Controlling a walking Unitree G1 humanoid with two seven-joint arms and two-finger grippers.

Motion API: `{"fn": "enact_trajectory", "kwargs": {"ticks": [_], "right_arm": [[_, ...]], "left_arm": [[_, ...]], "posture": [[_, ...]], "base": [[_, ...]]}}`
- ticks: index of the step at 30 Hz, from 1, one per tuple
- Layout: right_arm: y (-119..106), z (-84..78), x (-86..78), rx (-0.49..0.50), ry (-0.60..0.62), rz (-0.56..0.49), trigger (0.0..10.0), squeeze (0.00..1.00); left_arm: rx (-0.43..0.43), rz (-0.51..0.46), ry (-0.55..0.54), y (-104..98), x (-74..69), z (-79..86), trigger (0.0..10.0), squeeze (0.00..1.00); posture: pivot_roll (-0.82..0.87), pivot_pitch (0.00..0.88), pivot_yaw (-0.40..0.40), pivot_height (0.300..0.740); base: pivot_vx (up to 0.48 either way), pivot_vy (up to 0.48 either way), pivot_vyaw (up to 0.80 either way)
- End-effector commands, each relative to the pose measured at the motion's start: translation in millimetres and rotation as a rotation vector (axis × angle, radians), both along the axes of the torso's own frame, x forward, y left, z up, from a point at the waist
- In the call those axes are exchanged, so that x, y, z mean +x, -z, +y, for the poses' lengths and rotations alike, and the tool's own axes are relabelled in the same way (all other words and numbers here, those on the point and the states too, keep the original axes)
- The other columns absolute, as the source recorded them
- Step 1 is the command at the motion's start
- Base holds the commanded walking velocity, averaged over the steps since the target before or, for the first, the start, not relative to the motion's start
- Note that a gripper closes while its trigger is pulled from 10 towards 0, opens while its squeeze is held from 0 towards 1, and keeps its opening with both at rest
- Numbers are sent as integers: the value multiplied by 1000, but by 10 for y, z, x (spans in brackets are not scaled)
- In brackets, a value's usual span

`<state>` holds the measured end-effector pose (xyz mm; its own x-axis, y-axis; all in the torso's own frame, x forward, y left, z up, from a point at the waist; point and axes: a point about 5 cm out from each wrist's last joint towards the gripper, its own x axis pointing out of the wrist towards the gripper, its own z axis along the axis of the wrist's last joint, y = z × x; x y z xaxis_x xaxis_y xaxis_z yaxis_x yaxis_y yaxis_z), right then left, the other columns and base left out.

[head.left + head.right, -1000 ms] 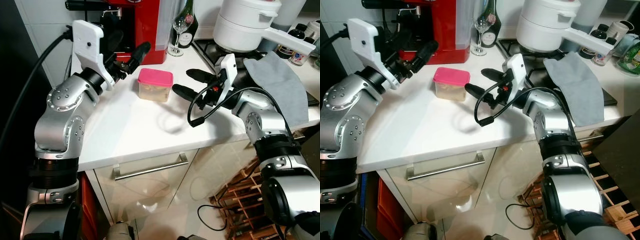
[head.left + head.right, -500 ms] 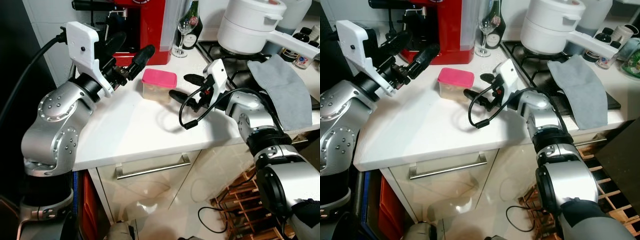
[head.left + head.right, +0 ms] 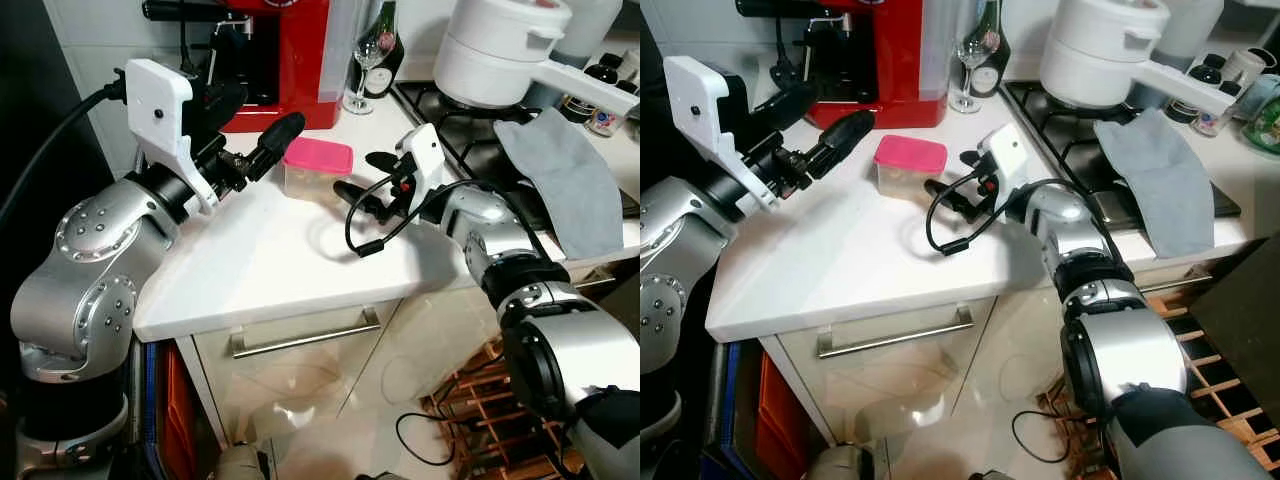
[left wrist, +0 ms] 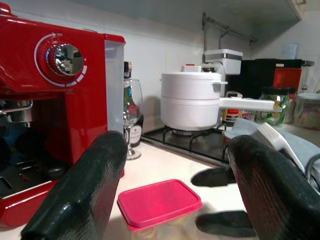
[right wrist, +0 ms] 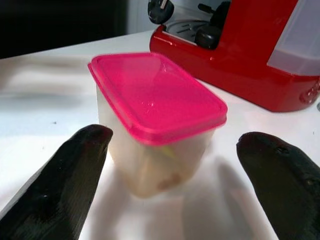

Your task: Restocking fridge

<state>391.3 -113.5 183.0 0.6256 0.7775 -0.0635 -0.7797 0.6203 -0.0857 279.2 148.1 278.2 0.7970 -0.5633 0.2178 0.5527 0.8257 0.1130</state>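
One translucent plastic food container with a pink lid [image 3: 316, 168] is sitting on the white kitchen countertop [image 3: 270, 265], just in front of a single red coffee machine [image 3: 285, 55]. Two grippers are flanking it: the right gripper [image 3: 362, 176], fingers spread apart, is pointing at the box from close by, while the left gripper [image 3: 247, 132], fingers also parted, is hovering on the opposite side. One wine glass [image 3: 362, 60], one white saucepan [image 3: 500, 50] and one grey cloth [image 3: 565, 170] are standing behind.
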Motion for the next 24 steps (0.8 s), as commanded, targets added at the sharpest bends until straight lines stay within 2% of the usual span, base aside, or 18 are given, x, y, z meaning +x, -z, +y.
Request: {"fn": "enact_trajectory", "kwargs": {"ticks": [1, 6, 13, 14, 22, 24], "right_arm": [[-66, 39, 25, 0, 5, -19, 10000, 0], [-80, 207, 37, -24, -1, -16, 10000, 0], [-127, 283, 65, -18, 29, -10, 10000, 0], [-133, 313, 68, -4, 35, -3, 0, 0], [-113, 404, 53, 100, 26, 55, 0, 0], [-150, 436, 48, 166, 1, 73, 0, 0]], "left_arm": [[6, 8, 0, -1, -37, 1, 10000, 0], [7, 39, 10, 35, -51, -35, 10000, 0], [8, 51, 16, 34, -69, -48, 10000, 0], [9, 56, 14, 40, -71, -42, 10000, 0], [8, 69, 13, 56, -72, -52, 10000, 0], [3, 76, 17, 65, -61, -63, 10000, 0]], "posture": [[273, 85, -75, 740], [266, 105, -67, 740], [275, 111, -66, 740], [277, 111, -66, 740], [267, 106, -68, 740], [260, 101, -67, 740]], "base": [[0, 0, 0], [0, 0, 0], [0, 0, 0], [0, 0, 0], [0, 0, 0], [0, 0, 0]]}}
